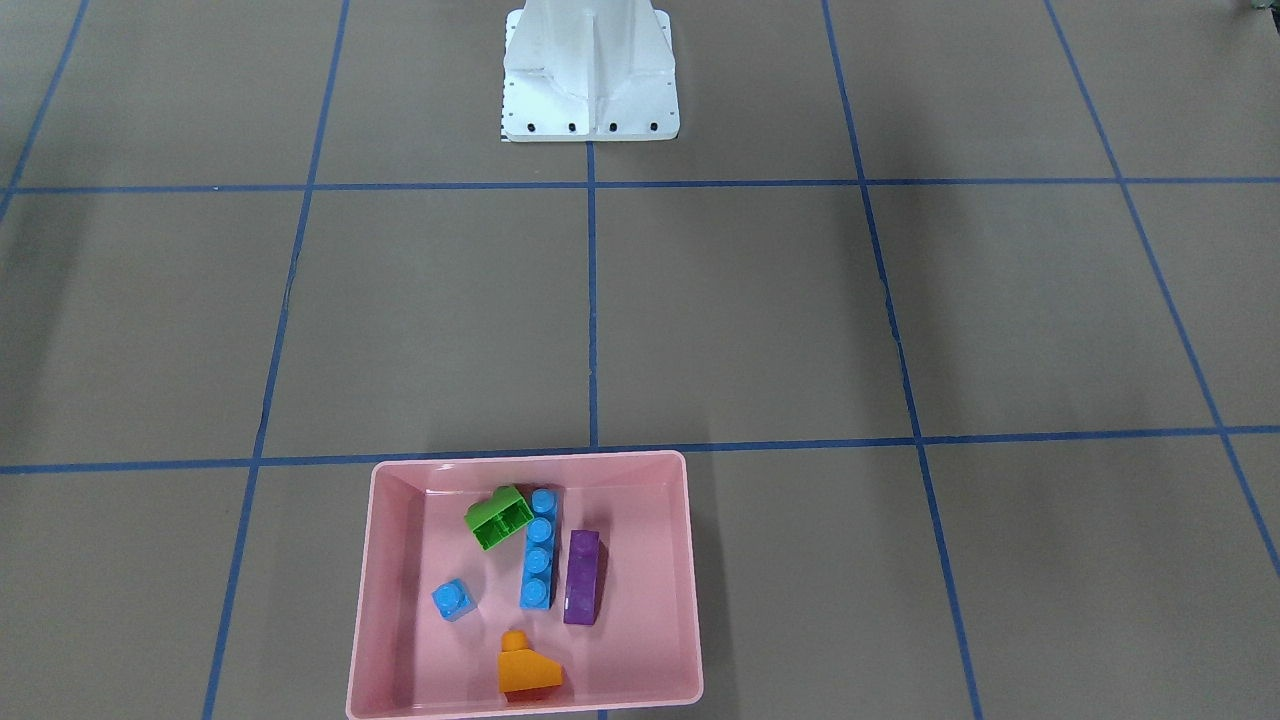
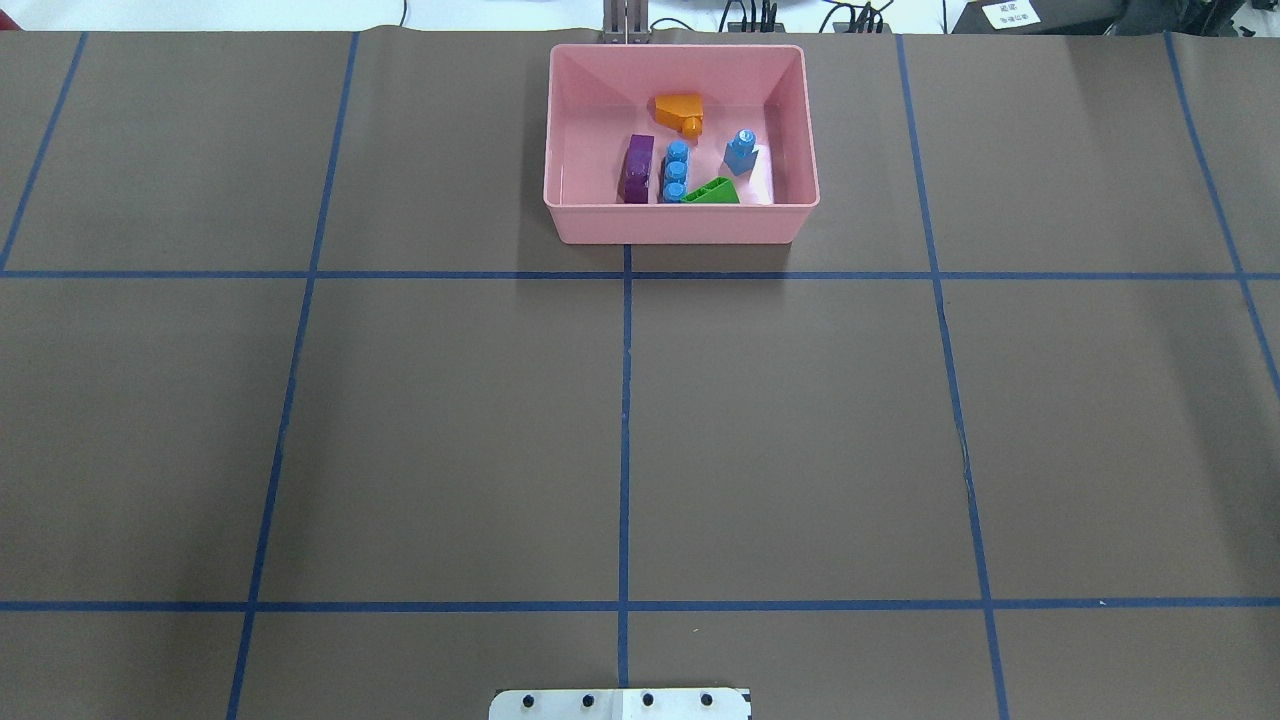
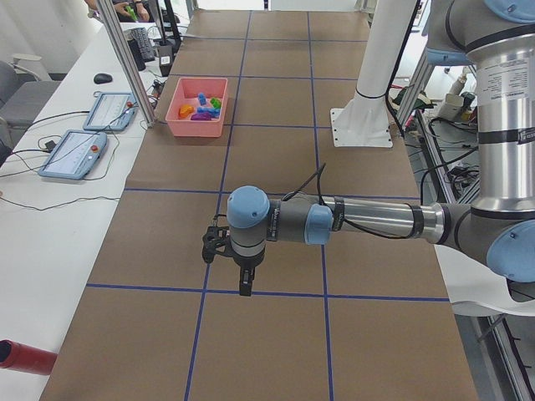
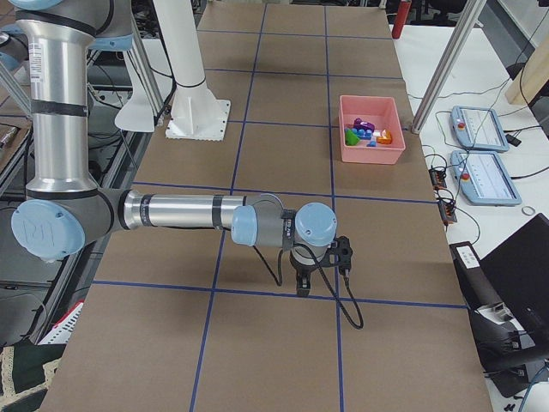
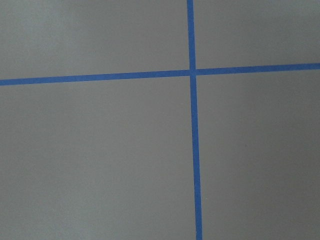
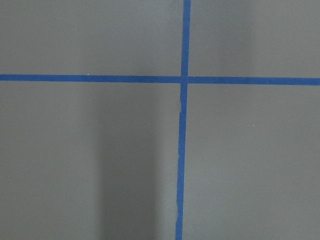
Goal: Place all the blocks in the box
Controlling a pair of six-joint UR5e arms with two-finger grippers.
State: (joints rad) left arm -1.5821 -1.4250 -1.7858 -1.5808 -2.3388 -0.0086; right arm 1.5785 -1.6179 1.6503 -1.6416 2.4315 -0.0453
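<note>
The pink box sits at the table's far edge from the robot, also seen as the box in the overhead view. Inside it lie the orange sloped block, the small blue block, the long blue block, the purple block and the green block, tipped on its side. My left gripper hangs high over the table, far from the box, and shows only in the exterior left view. My right gripper shows only in the exterior right view. I cannot tell whether either is open or shut. Both wrist views hold only tape lines.
The white robot base stands at the table's robot side. Blue tape marks a grid on the brown tabletop. Beside the table are an aluminium post, control tablets with cables, and a red cylinder.
</note>
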